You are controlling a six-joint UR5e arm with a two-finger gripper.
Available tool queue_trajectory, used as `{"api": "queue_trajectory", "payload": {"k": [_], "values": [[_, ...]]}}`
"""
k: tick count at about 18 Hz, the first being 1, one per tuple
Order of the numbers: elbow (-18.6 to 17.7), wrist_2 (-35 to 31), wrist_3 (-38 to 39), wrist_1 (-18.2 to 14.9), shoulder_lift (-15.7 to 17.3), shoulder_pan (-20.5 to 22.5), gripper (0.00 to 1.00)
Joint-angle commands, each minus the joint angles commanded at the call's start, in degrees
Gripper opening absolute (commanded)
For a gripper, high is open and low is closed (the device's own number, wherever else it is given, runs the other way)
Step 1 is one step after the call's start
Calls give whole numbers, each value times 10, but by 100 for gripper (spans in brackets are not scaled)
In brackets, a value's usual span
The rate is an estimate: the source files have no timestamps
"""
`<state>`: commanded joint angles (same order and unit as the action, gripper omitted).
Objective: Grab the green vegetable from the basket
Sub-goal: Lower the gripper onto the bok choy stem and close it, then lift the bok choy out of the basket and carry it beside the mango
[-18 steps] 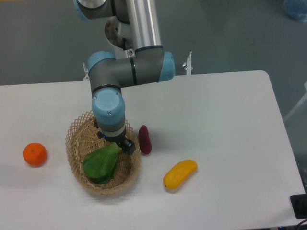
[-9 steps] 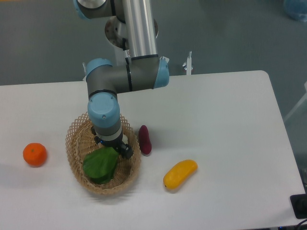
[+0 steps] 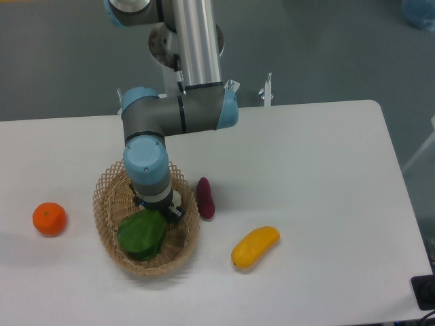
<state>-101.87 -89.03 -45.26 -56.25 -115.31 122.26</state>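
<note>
Single fixed camera, high front view, whole table [image 3: 319, 170].

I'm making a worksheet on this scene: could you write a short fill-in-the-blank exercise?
1. The green vegetable lies inside the ____.
2. The fruit left of the basket is coloured ____.
3. The purple piece lies just ____ the basket, on the table.
4. The yellow fruit lies to the basket's ____.

Missing words: basket; orange; outside; right

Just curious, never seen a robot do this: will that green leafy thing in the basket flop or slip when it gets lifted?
The green vegetable looks like a molded toy, so probably stiff and light. Its smooth, glossy surface could slip. It lies inside the basket, so rolling seems unlikely.
</note>
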Motion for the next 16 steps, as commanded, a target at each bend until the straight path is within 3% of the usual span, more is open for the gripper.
{"api": "queue_trajectory", "payload": {"k": [8, 16], "values": [[23, 9, 8, -20, 23, 9, 21], [119, 38, -3, -131, 31, 74, 22]]}}
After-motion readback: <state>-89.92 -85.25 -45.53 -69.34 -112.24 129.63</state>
